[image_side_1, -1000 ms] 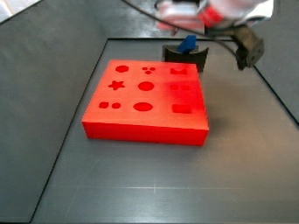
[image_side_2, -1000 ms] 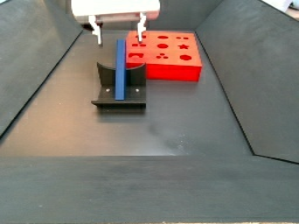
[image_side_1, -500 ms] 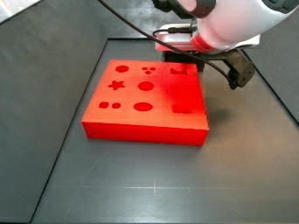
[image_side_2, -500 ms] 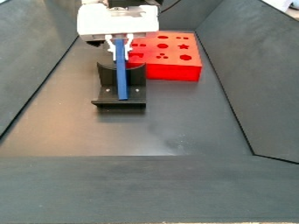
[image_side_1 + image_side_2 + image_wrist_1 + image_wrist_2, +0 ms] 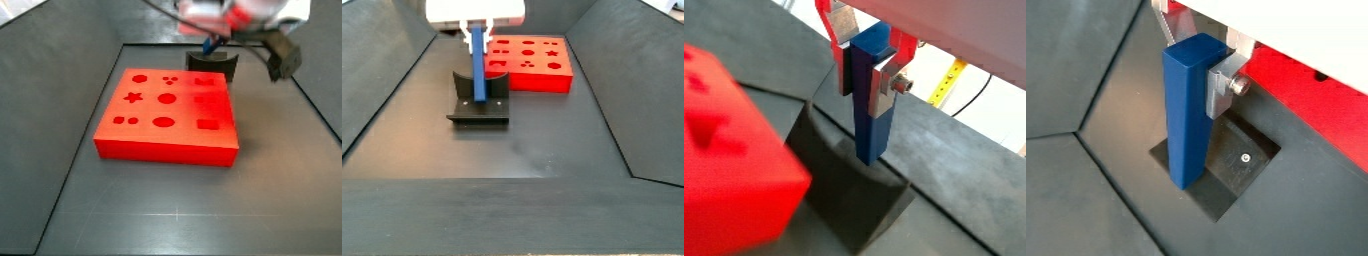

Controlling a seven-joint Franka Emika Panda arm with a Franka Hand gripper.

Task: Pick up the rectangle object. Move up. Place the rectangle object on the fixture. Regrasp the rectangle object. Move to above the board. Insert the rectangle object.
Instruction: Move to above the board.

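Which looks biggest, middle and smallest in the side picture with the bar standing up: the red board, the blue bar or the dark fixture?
1. The board.
2 and 3. The fixture and the rectangle object, held by the gripper, in that order; both are nearer the camera.

Rectangle object [image 5: 477, 66] upright in the gripper [image 5: 476, 30], over the fixture [image 5: 480, 103] beside the board [image 5: 532, 62].

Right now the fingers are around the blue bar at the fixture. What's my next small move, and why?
Probably lift straight up. The gripper clamps the rectangle object near its top, upright, its lower end at the fixture. It must clear the fixture before traversing to the board.
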